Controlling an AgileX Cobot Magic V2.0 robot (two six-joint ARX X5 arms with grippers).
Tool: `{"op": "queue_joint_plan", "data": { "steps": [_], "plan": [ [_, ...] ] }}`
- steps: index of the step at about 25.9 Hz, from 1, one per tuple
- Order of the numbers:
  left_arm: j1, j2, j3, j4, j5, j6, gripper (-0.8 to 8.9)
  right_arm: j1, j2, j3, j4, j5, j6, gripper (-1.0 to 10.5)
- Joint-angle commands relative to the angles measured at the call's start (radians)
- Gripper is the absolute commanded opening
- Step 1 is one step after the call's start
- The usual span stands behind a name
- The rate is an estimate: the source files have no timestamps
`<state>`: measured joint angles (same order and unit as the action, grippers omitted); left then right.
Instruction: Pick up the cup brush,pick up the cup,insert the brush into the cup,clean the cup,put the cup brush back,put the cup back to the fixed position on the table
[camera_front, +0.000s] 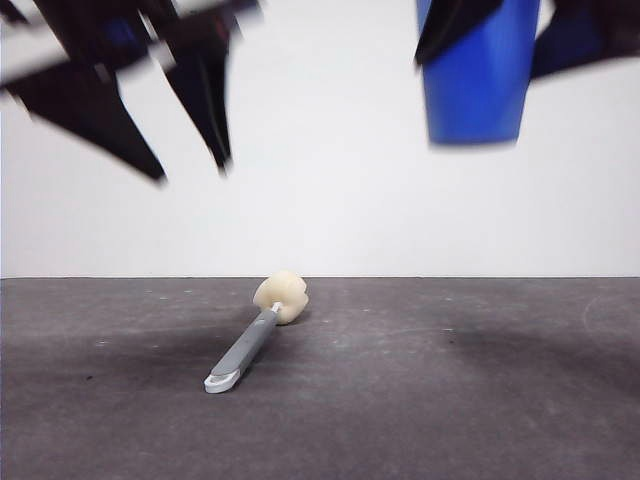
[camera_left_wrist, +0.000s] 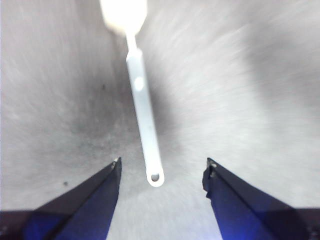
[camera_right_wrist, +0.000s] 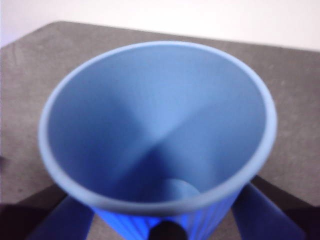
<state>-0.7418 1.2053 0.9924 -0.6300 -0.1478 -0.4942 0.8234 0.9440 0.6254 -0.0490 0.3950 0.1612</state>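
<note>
- You had the cup brush lying flat on the table, its cream sponge head toward the back wall and its white looped end toward the camera.
- The left gripper hung above the table with its jaws partly open and nothing between them. In the left wrist view the looped end of the handle lay just ahead of the gap, roughly centred between the two jaw tips.
- The brush's long axis ran away from the left gripper, nearly in line with its approach (only slightly slanted). A closing stroke would therefore cross the flat handle, which is the relation any pick would depend on.
- The right gripper pinched the cup, one jaw on each side of the ribbed wall below the rim. The cup was upright, mouth up, held well above the table on the opposite side from the brush.
- The left arm was clearly the nearer one to the brush.
- The cup's interior appeared empty in the right wrist view.
- Limits on what you could verify: the front view cut off the cup's rim and both arms at the top edge; the left wrist view was blurred and cropped the sponge head; the height of the jaw tips above the handle could not be judged.
</note>
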Motion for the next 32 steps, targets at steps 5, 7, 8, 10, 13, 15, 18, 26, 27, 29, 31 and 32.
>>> {"op": "queue_joint_plan", "data": {
  "steps": [5, 7, 8, 10, 13, 15, 18, 26, 27, 29, 31, 32],
  "plan": [
    [-0.025, -0.263, -0.004, -0.076, -0.002, 0.032, 2.84, -0.132, 0.212, -0.049, 0.208, -0.150, -0.032, -0.2],
    [-0.030, -0.316, -0.004, -0.099, -0.001, 0.032, 2.84, -0.162, 0.284, -0.049, 0.276, -0.197, -0.046, -0.2],
    [-0.032, -0.338, -0.004, -0.115, -0.001, 0.034, 2.84, -0.175, 0.320, -0.049, 0.310, -0.211, -0.048, -0.2],
    [-0.039, -0.376, -0.004, -0.158, 0.000, 0.035, 2.84, -0.209, 0.404, -0.049, 0.382, -0.214, -0.049, -0.2],
    [-0.039, -0.404, -0.004, -0.226, -0.005, 0.054, 2.84, -0.265, 0.519, -0.049, 0.486, -0.264, -0.066, -0.2],
    [-0.039, -0.404, -0.004, -0.242, -0.005, 0.054, 2.84, -0.292, 0.579, -0.049, 0.546, -0.267, -0.084, -0.2],
    [-0.039, -0.404, -0.004, -0.238, -0.005, 0.054, 2.84, -0.333, 0.649, -0.049, 0.618, -0.321, -0.093, -0.2],
    [-0.039, -0.404, -0.004, -0.235, -0.005, 0.054, 2.84, -0.351, 0.717, -0.049, 0.667, -0.338, -0.130, 0.5],
    [-0.039, -0.404, -0.004, -0.236, -0.005, 0.054, 2.84, -0.353, 0.717, -0.049, 0.660, -0.338, -0.130, 1.2],
    [-0.039, -0.404, -0.004, -0.240, -0.005, 0.054, 2.84, -0.358, 0.717, -0.049, 0.636, -0.340, -0.130, 2.6],
    [-0.039, -0.404, -0.004, -0.240, -0.005, 0.054, 2.84, -0.358, 0.717, -0.049, 0.611, -0.342, -0.130, 3.1],
    [-0.039, -0.404, -0.004, -0.241, -0.004, 0.054, 2.84, -0.358, 0.717, -0.049, 0.599, -0.341, -0.131, 3.5]
  ]
}}
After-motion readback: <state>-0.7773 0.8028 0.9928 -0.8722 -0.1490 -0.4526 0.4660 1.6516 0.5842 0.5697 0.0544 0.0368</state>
